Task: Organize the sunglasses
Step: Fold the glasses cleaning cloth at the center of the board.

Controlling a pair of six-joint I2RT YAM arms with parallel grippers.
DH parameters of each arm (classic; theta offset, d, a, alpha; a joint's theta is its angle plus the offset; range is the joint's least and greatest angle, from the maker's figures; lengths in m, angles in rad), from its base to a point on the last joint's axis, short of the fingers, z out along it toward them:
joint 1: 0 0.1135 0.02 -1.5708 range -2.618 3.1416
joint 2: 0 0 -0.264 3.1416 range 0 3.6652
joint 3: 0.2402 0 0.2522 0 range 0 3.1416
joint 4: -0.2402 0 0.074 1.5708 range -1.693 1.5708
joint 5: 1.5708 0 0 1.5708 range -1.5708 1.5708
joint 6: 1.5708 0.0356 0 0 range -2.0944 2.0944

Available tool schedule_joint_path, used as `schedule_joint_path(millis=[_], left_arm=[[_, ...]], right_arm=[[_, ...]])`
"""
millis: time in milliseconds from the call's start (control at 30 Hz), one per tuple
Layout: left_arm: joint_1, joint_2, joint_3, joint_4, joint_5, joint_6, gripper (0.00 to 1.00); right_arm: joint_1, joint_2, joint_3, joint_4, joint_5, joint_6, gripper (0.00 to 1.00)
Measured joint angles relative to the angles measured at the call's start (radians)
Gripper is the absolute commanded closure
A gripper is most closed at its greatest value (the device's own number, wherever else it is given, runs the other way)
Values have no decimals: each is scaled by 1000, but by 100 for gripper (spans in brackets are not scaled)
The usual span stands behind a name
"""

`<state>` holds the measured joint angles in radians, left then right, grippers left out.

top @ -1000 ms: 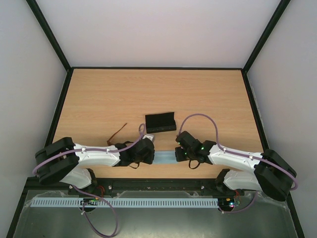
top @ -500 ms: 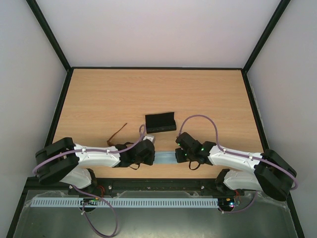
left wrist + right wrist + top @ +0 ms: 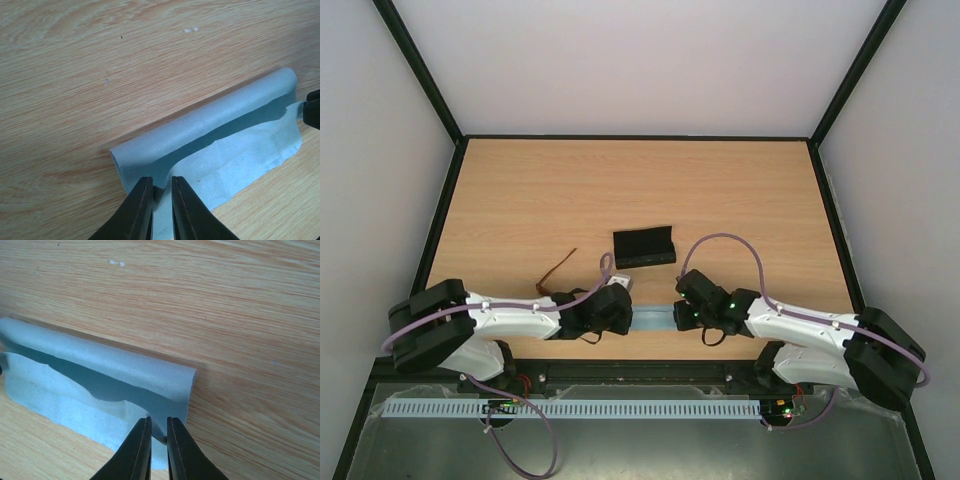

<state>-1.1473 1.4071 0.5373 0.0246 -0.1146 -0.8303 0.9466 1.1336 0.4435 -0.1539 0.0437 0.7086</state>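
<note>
Sunglasses [image 3: 558, 267] overhead lie on the table [image 3: 520, 190] just beyond your left arm [image 3: 515, 315], apart from the case [image 3: 644, 245]; the cloth [image 3: 653, 317] sits at the near edge. Left wrist: your left gripper [image 3: 161, 186] is clenched on one end of the rolled-over cloth. Right wrist: your right gripper [image 3: 158, 426] pinches the other end.

2 white arms [image 3: 515, 315] with black joints, looping purple cables [image 3: 725, 238] and slim black fingers [image 3: 137, 210].
</note>
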Motion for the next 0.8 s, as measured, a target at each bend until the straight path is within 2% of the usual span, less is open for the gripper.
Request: schedule_joint_path(millis=[500, 700, 800], left_arm=[[-18, -105, 0, -37, -19, -24, 82], [-18, -99, 0, -50, -26, -36, 67], [-19, -66, 1, -56, -24, -41, 65]], right_arm=[[29, -165, -10, -69, -18, 52, 82], [29, -165, -10, -79, -11, 64, 76], [29, -114, -9, -82, 10, 67, 73]])
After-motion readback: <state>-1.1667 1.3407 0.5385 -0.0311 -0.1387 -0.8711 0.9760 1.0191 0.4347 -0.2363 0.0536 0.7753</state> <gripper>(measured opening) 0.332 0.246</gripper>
